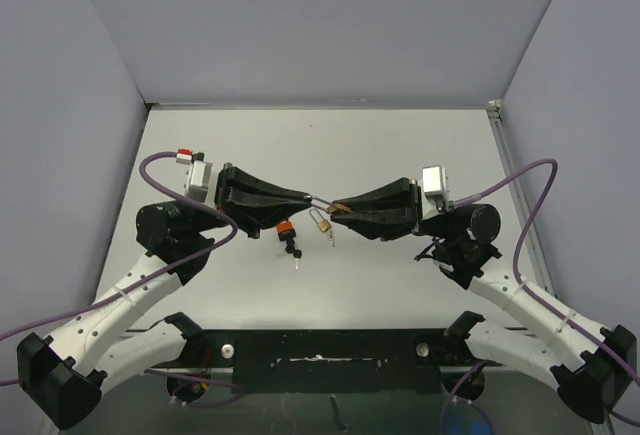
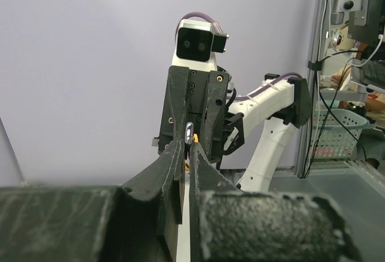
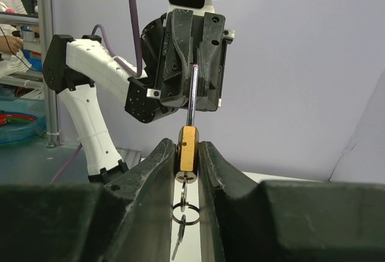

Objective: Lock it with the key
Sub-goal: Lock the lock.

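Observation:
A small brass padlock (image 3: 188, 147) is clamped between my right gripper's (image 3: 187, 153) fingers, held above the table. Its silver shackle (image 3: 190, 99) runs straight across into my left gripper (image 1: 308, 196), which is shut on the shackle's end (image 2: 189, 134). A key (image 3: 187, 177) sits in the keyhole under the lock body, with a second key (image 3: 178, 241) hanging from its ring. In the top view the two grippers meet tip to tip at mid-table, with the padlock (image 1: 340, 208) at the tip of the right gripper (image 1: 336, 207).
An orange and black object (image 1: 285, 230) with a small key (image 1: 297, 253) lies on the white table (image 1: 320, 145) just under the left fingers. A brass piece with a loop (image 1: 322, 221) shows below the tips. Grey walls enclose the table.

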You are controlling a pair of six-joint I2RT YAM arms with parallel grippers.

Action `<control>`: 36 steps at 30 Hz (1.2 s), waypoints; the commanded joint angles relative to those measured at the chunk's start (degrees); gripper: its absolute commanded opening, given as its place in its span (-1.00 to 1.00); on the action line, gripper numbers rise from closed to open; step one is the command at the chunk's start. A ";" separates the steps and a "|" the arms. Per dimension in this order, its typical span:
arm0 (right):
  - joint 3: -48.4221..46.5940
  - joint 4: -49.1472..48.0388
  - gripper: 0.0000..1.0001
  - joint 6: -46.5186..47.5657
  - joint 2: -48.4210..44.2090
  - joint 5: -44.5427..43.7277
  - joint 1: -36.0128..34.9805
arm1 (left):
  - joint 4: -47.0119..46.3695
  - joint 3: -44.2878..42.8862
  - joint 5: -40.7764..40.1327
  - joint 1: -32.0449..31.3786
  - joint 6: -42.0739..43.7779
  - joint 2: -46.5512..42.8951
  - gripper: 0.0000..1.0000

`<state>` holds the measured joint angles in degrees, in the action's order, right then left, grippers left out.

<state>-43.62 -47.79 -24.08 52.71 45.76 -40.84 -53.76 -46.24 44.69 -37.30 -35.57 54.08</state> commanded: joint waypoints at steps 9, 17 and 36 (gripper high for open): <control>-0.45 -12.35 -1.00 -0.78 1.60 -1.14 -0.70 | 8.92 -1.96 -0.97 0.03 -1.27 4.44 -1.00; -1.62 -19.14 -1.00 -0.34 4.56 -2.65 -0.65 | 5.50 -0.53 0.36 0.00 -4.65 6.42 -1.00; -3.53 -30.28 -1.00 -1.47 6.00 -6.85 -0.64 | 4.27 1.06 1.25 -0.03 -6.54 8.90 -1.00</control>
<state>-42.70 -67.02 -26.22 59.79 42.46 -40.21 -59.22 -47.81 41.80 -36.64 -40.32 59.35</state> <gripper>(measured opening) 0.183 0.023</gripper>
